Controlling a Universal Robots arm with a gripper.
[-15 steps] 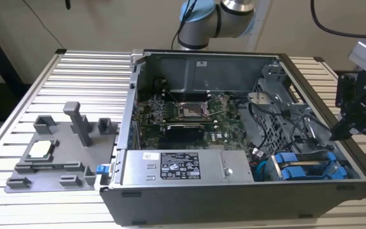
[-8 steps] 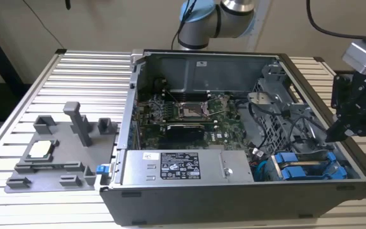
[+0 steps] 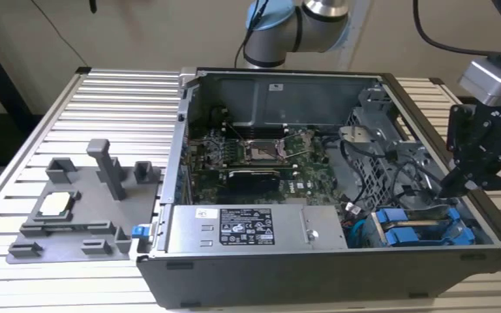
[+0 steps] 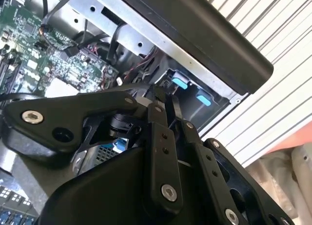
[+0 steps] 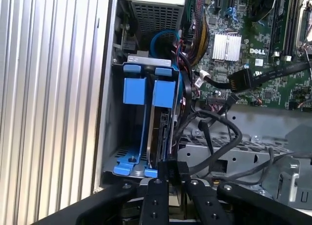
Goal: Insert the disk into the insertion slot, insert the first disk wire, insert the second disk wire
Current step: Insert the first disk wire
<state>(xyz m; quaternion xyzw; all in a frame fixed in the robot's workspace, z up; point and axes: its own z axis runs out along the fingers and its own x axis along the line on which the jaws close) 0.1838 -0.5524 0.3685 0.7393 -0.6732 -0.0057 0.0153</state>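
Observation:
Two blue-tabbed bays, only one holding a drive, sit side by side in the grey drive cage at the case's near corner on the exterior view's right. In the first wrist view the disk (image 5: 163, 94) sits in the insertion slot (image 5: 108, 117), its dark edge running toward my gripper (image 5: 169, 170). My fingers (image 5: 156, 188) are shut on a small black connector of a disk wire (image 5: 176, 167) at the drive's rear end. The exterior view shows my gripper (image 3: 449, 189) reaching down into the case over the cage. The second wrist view shows the fingertips (image 4: 157, 99) together, just short of the blue tabs (image 4: 179, 82).
Loose black cables (image 5: 219, 137) loop beside the cage. The power supply (image 3: 233, 228) and the motherboard (image 3: 250, 153) lie toward the exterior view's left inside the case. A grey fixture (image 3: 68, 208) with a chip stands on the slatted table (image 3: 111, 104).

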